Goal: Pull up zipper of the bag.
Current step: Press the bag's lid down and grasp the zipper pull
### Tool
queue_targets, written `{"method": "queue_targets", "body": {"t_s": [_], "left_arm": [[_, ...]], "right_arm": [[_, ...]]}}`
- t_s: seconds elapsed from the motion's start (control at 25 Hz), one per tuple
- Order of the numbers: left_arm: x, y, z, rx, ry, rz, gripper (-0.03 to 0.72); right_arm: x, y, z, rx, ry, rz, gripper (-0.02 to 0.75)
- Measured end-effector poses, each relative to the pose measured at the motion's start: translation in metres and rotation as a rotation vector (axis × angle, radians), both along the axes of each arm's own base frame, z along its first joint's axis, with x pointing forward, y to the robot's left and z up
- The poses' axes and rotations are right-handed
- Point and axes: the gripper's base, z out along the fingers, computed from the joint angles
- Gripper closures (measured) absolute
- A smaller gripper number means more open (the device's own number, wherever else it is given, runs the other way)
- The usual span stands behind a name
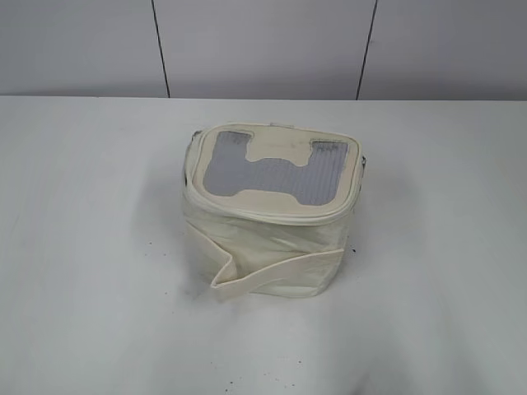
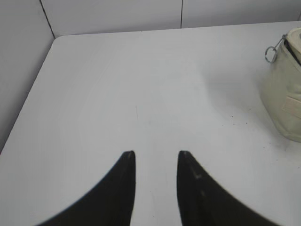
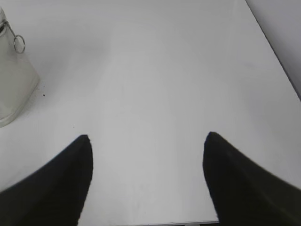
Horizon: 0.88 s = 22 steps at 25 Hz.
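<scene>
cream-white bag [image 1: 272, 247], grey ribbed lid panel [image 1: 276, 170], white table [image 1: 82, 247].

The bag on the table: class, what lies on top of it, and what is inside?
On top of the bag lies its lid with a grey ribbed panel and a cream rim. The inside cannot be seen; the lid covers it.

1. The left gripper [image 2: 156, 155] shows two matte black fingers, curved like horns and tapering to narrow blunt tips.
2. The right gripper [image 3: 148, 139] has the same plain black, smoothly curved fingers, with broader bases at 6 o'clock.
3. No markings, screws or cables are discernible.
</scene>
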Motion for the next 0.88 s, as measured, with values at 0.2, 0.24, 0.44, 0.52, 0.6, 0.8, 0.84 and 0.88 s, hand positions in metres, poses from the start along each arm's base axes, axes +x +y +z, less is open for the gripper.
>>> {"method": "queue_targets", "body": {"t_s": [0.2, 0.24, 0.44, 0.52, 0.6, 0.8, 0.84, 0.88], "left_arm": [[0.0000, 0.0000, 0.0000, 0.000, 0.000, 0.000, 0.450], [0.0000, 0.0000, 0.0000, 0.000, 0.000, 0.000, 0.450], [0.0000, 0.0000, 0.0000, 0.000, 0.000, 0.000, 0.451], [0.0000, 0.0000, 0.0000, 0.000, 0.000, 0.000, 0.451], [0.0000, 0.0000, 0.0000, 0.000, 0.000, 0.000, 0.451], [0.0000, 0.0005, 0.0000, 0.005, 0.000, 0.004, 0.451], [0.0000, 0.0005, 0.0000, 0.005, 0.000, 0.004, 0.451], [0.0000, -0.0004, 0.0000, -0.005, 0.000, -0.003, 0.451]], "right_arm": [[0.0000, 0.0000, 0.0000, 0.000, 0.000, 0.000, 0.172], [0.0000, 0.0000, 0.0000, 0.000, 0.000, 0.000, 0.172], [0.0000, 0.0000, 0.0000, 0.000, 0.000, 0.000, 0.172], [0.0000, 0.0000, 0.0000, 0.000, 0.000, 0.000, 0.172], [0.0000, 0.0000, 0.0000, 0.000, 0.000, 0.000, 0.172], [0.0000, 0.0000, 0.0000, 0.000, 0.000, 0.000, 0.172], [0.0000, 0.0000, 0.0000, 0.000, 0.000, 0.000, 0.172], [0.0000, 0.0000, 0.0000, 0.000, 0.000, 0.000, 0.172]]}}
